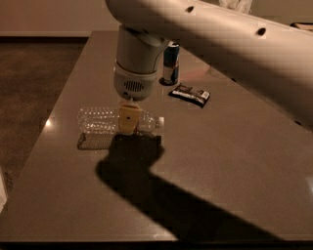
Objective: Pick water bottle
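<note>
The water bottle (100,120) is clear ribbed plastic with a white cap (160,120). It is held on its side just above the dark table (220,161), cap pointing right. My gripper (129,122) hangs from the big white arm (205,34) and is down at the bottle, across its part near the neck. A tan gripper pad covers the bottle's label area. The bottle is just off the table surface.
A blue-silver can (170,63) stands behind the arm's wrist. A dark snack packet (189,94) lies to the right of it. A clear glass (234,5) shows at the top edge. The table's left edge runs close to the bottle's base.
</note>
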